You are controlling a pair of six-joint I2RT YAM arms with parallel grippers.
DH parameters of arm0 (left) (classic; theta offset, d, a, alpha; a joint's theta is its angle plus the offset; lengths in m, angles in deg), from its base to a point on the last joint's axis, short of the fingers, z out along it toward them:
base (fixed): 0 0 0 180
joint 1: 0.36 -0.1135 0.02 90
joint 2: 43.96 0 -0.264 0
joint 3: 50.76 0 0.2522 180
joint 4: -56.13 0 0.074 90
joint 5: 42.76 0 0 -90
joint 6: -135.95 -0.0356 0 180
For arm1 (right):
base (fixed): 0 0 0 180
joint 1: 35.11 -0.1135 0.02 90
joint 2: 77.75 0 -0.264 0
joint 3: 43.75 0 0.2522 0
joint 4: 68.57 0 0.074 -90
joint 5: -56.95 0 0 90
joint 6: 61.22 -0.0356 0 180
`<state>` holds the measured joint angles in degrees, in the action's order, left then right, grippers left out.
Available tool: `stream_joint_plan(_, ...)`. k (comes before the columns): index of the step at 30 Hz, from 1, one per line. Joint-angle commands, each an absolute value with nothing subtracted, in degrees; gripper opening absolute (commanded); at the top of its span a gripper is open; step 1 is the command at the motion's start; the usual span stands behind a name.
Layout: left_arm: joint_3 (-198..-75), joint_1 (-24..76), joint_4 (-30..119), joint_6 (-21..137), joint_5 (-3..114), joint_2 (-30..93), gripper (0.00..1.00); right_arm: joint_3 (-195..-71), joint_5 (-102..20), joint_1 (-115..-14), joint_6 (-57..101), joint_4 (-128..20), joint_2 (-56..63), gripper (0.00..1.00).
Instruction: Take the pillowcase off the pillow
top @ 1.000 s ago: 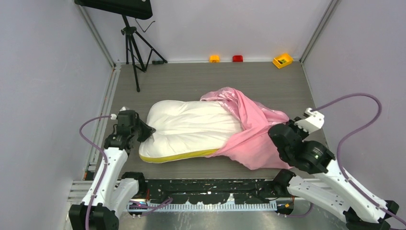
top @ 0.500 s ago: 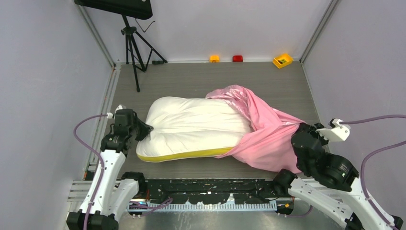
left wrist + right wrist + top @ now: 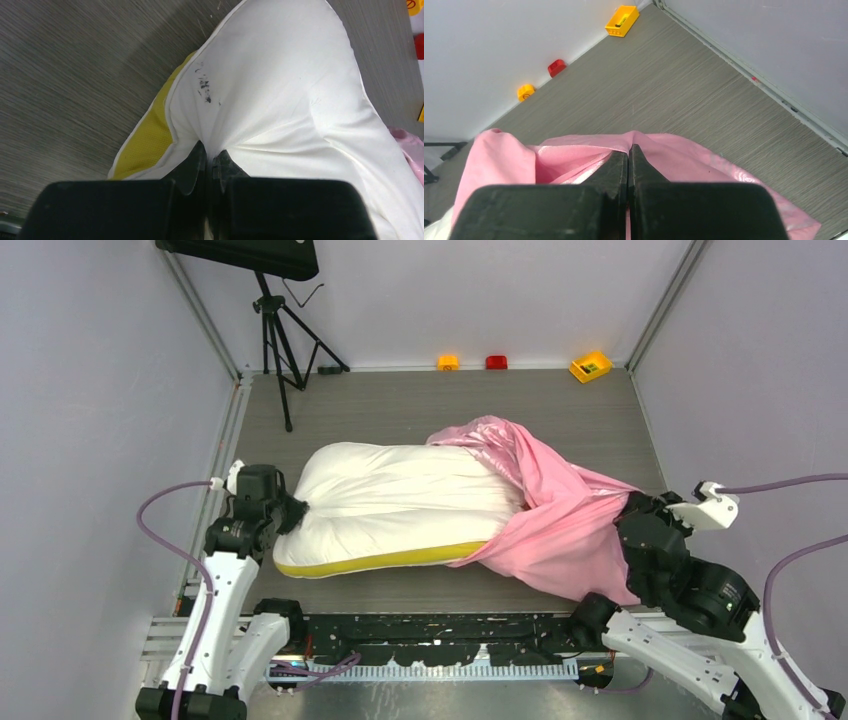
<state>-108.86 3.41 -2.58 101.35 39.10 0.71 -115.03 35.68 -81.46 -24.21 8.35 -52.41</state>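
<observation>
The white pillow (image 3: 400, 502) with a yellow near edge lies across the middle of the table, its right end still inside the shiny pink pillowcase (image 3: 560, 515). My left gripper (image 3: 293, 512) is shut on the pillow's left end; the wrist view shows white fabric (image 3: 280, 95) bunched between the black fingers (image 3: 192, 167). My right gripper (image 3: 632, 512) is shut on the right end of the pillowcase, a pink fold (image 3: 574, 157) pinched at my right gripper's (image 3: 629, 150) tips. The pillow's right end is hidden under the pink fabric.
A black tripod (image 3: 275, 330) stands at the back left. Along the back wall sit an orange block (image 3: 447, 362), a red block (image 3: 496, 362) and a yellow bin (image 3: 590, 366). Walls close in on both sides, and cables loop beside each arm.
The left gripper has pulled the pillow leftward while the right gripper has drawn the pillowcase to the right. More white pillow now shows outside the pink fabric.
</observation>
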Motion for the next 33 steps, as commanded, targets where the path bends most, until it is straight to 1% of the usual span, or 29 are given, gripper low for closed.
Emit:
stream_joint_plan(1,-109.86,0.88,-0.88,98.41,18.38,1.59,0.0,-114.75,50.86,-79.83,-9.6,1.13,-52.96,0.0)
stream_joint_plan(3,-108.38,0.89,5.54,93.71,27.31,2.44,0.0,-112.67,37.87,-79.8,-2.51,-6.05,-51.55,0.0)
stream_joint_plan(6,-107.15,0.94,11.58,91.15,42.22,4.21,0.0,-111.05,20.7,-79.83,-3.19,-8.32,-45.02,0.0)
stream_joint_plan(9,-108.42,1.0,12.96,89.23,48.44,5.91,0.0,-110.77,12.86,-79.79,-5.44,-8.79,-36.61,0.0)
stream_joint_plan(10,-109.43,1.07,12.8,87.27,49.58,6.27,0.03,-110.77,11.01,-79.77,-5.96,-9.27,-33.99,0.0)
stream_joint_plan(12,-112.15,1.68,9.65,84.61,47.9,6.5,0.23,-110.52,7.57,-79.79,-6.73,-10.45,-29.5,0.0)
stream_joint_plan(14,-114.29,2.56,6.97,82.45,43.81,6.0,0.47,-110.09,5.2,-79.82,-7.63,-11.5,-26.42,0.0)
stream_joint_plan(15,-115.18,3.06,5.57,82.02,42.59,5.64,0.68,-109.69,4.58,-79.83,-7.9,-12.22,-25.49,0.0)
stream_joint_plan(16,-116.1,3.41,4.13,81.92,41.78,5.42,0.92,-109.28,4.61,-79.77,-8.38,-12.64,-24.82,0.0)
stream_joint_plan(17,-117.33,3.8,2.79,81.86,42.43,5.4,0.99,-108.83,4.79,-79.78,-8.53,-13.04,-24.48,0.0)
stream_joint_plan(21,-120.54,7.38,-0.46,81.73,48.44,7.56,1.0,-107.79,5.93,-79.79,-8.81,-13.98,-25.24,0.0)
stream_joint_plan(24,-121.61,15.17,-0.63,85.97,49.8,9.73,1.0,-107.76,6.86,-79.82,-8.56,-13.82,-25.9,0.0)
stream_joint_plan(26,-121.36,21.51,0.55,90.14,47.88,10.41,1.0,-107.93,7.41,-79.71,-8.56,-13.23,-26.31,0.0)
stream_joint_plan(29,-121.5,31.66,1.66,93.3,40.3,12.19,1.0,-107.83,8.21,-79.72,-9.23,-12.48,-27.12,0.0)
stream_joint_plan(33,-127.16,40.52,-5.2,87.48,29.15,19.25,1.0,-107.27,8.6,-79.68,-9.53,-12.0,-28.55,0.0)
